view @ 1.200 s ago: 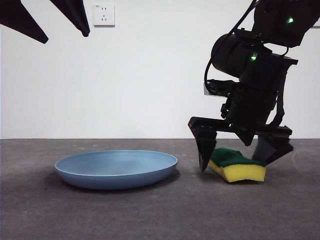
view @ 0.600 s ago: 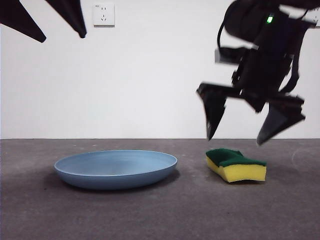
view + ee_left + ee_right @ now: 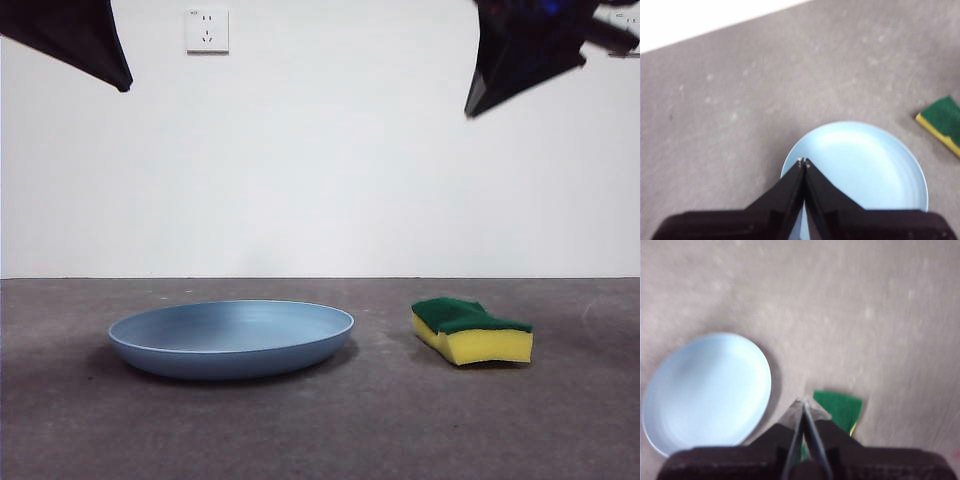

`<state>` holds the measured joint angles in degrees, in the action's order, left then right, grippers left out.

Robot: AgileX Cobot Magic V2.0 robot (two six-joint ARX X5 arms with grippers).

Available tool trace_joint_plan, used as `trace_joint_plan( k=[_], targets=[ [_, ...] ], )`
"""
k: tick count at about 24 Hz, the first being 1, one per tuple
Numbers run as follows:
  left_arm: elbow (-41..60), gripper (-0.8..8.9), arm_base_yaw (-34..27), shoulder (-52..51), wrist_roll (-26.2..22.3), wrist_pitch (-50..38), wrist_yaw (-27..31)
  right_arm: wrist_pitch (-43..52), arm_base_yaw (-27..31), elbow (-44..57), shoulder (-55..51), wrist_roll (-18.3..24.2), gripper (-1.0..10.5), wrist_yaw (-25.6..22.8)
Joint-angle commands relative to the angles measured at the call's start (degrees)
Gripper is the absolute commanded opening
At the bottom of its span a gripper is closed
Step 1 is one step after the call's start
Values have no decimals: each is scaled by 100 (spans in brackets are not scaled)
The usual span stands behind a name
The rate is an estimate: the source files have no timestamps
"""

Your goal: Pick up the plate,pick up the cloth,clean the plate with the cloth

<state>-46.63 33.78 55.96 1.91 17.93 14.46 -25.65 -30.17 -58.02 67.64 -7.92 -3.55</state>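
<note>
The light-blue plate [image 3: 232,338] lies flat on the grey table, left of centre; it also shows in the left wrist view [image 3: 865,170] and the right wrist view [image 3: 705,390]. The cloth, a yellow sponge with a green top [image 3: 470,330], lies on the table to the plate's right, held by nothing. It shows in the left wrist view [image 3: 944,121] and the right wrist view [image 3: 837,407]. My right gripper [image 3: 804,401] is shut and empty, high above the sponge, a dark tip at the top right [image 3: 490,95]. My left gripper [image 3: 803,162] is shut and empty, high above the plate, at the top left [image 3: 118,82].
A white wall with a socket [image 3: 207,30] stands behind the table. The grey table top [image 3: 320,430] stretches in front of the plate and sponge.
My right gripper, which stood open around the sponge, has risen away without it and shut. The sponge stays on the table. The left arm's jaws have closed together.
</note>
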Motion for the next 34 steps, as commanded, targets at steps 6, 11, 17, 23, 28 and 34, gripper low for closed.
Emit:
trace_joint_plan(
  k=[6,11,17,23,28,34],
  targets=[
    [1899,-9,-396,-811,597,-1917,-560,1259,-181,1447,-1202,195,-11,-144],
    [2817,-9,-874,-981,1060,-3119,-1016,2061,-267,2533,-1954,208,-11,-129],
    [2857,0,-946,-979,1049,-3246,-1021,1851,-245,2664,-2004,136,2,-136],
    [2857,0,-946,-977,1045,-3213,-1014,1851,-245,2662,-2009,138,2,-127],
    [2857,0,-946,-977,1043,-3121,-1008,1851,-245,2662,-2009,138,2,-129],
    [2855,0,-964,-1287,1008,-2656,-981,1851,-245,2662,-2009,138,2,-129]
  ],
)
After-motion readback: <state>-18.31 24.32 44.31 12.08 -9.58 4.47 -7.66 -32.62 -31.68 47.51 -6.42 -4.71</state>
